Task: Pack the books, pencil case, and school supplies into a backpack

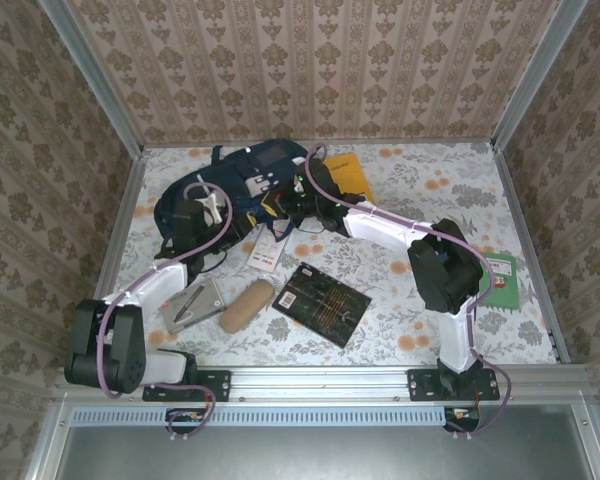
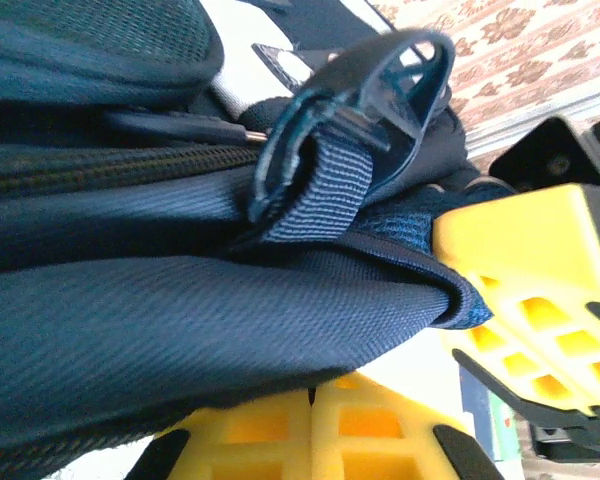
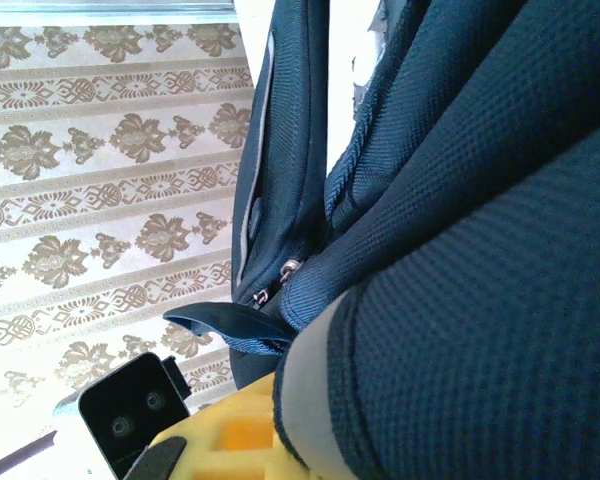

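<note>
The navy backpack lies at the back left of the table. My left gripper is at its near left side, and in the left wrist view its yellow fingers are shut together with a fold of the backpack's fabric pinched at the tips. My right gripper is shut on the backpack's near right edge, where the fabric covers the jaws above one yellow finger. An orange-yellow book lies behind the right arm. The black book, green book, tan pencil case, white packet and grey piece lie on the table.
A floral cloth covers the table, with patterned walls on three sides. A metal rail carries the arm bases at the near edge. The right arm's forearm stretches across the middle towards the backpack.
</note>
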Controlling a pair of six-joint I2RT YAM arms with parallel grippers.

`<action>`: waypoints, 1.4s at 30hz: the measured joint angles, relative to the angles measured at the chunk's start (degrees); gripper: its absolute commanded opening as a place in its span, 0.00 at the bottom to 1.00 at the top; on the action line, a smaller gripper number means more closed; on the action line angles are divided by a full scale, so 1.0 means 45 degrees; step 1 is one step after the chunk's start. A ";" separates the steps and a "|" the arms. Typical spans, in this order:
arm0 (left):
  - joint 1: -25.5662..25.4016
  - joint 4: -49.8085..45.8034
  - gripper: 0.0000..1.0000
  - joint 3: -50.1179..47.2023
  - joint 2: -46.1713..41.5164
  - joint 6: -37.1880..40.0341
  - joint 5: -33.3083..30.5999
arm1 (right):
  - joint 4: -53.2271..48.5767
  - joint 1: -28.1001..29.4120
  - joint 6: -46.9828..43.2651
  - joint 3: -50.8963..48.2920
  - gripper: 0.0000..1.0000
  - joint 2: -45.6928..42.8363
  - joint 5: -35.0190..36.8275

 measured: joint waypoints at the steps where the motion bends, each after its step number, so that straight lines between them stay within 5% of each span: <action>1: 0.0165 0.0126 0.00 -0.0204 -0.0170 -0.0146 0.0107 | 0.0049 -0.0034 0.0000 -0.0151 0.00 -0.0058 0.0024; 14: 0.1831 -0.0194 0.01 -0.0923 -0.1122 -0.0432 0.0131 | 0.0092 -0.0544 -0.0063 -0.1243 0.00 -0.0729 0.0029; 23: -0.0695 -0.3041 0.30 0.0219 -0.2142 0.1953 -0.1875 | -0.0165 -0.0520 -0.0199 -0.1035 0.00 -0.0733 0.0019; 33: -0.3648 -0.4993 0.27 0.1336 -0.1826 0.4575 -0.5382 | -0.0403 -0.0350 -0.0189 -0.0141 0.00 -0.0733 0.0015; 42: -0.4031 -0.5183 0.21 0.1734 -0.1394 0.5795 -0.6523 | -0.0709 -0.0321 0.0505 0.0141 0.00 -0.0733 -0.0126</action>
